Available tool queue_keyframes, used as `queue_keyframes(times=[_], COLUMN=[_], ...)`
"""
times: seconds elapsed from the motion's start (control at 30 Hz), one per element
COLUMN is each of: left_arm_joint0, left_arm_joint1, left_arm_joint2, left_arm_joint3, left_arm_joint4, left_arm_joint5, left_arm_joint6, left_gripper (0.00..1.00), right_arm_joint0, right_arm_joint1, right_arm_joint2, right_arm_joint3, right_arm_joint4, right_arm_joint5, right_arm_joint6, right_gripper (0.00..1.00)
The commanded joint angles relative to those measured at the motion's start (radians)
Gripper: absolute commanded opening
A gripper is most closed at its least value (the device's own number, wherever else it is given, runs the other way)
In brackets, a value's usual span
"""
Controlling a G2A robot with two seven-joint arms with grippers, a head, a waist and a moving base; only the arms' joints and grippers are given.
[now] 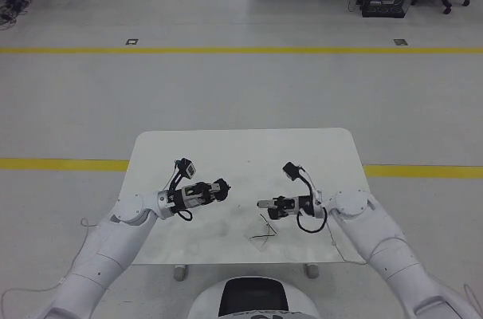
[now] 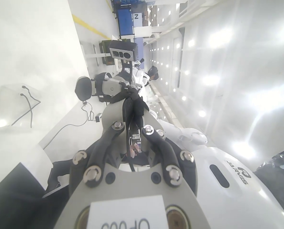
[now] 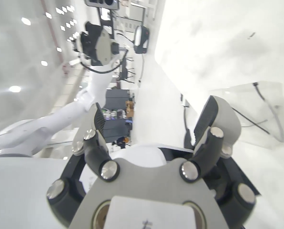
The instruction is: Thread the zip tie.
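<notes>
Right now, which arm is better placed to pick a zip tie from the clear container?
Probably right: the right gripper is open near the clear container; the left gripper is shut, farther off.

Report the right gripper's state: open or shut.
Open. In the right wrist view, the right gripper has its two fingers spread wide apart, and nothing is held between them.

Floor [image 1: 225, 96] pale grey | two yellow lines [image 1: 225, 50] | white table [image 1: 241, 147] | bright ceiling lights [image 2: 204, 79]
</notes>
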Motion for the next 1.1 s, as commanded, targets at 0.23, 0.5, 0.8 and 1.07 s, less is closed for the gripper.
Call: queue_keyframes(times=[0.23,0.5,0.8,1.07], left_arm_joint0=[0.0,0.0,0.0,0.0], left_arm_joint1=[0.0,0.0,0.0,0.0], left_arm_joint2=[0.0,0.0,0.0,0.0], left_arm_joint3=[0.0,0.0,0.0,0.0], left_arm_joint4=[0.0,0.0,0.0,0.0], left_arm_joint5=[0.0,0.0,0.0,0.0], left_arm_joint6=[0.0,0.0,0.0,0.0], left_gripper=[0.0,0.0,0.0,0.0], right_arm_joint0=[0.066,0.066,0.095,0.131], right_arm_joint1=[0.001,0.001,0.001,-0.005], right_arm_joint2=[-0.086,-0.086,-0.124,-0.191], right_arm_joint3=[-0.036,-0.036,-0.078,-0.093], right_arm_joint4=[-0.278,-0.278,-0.399,-0.474], right_arm_joint5=[-0.062,-0.062,-0.039,-0.062], right_arm_joint6=[0.025,0.025,0.039,0.07], right_gripper=[1.0,1.0,1.0,1.0])
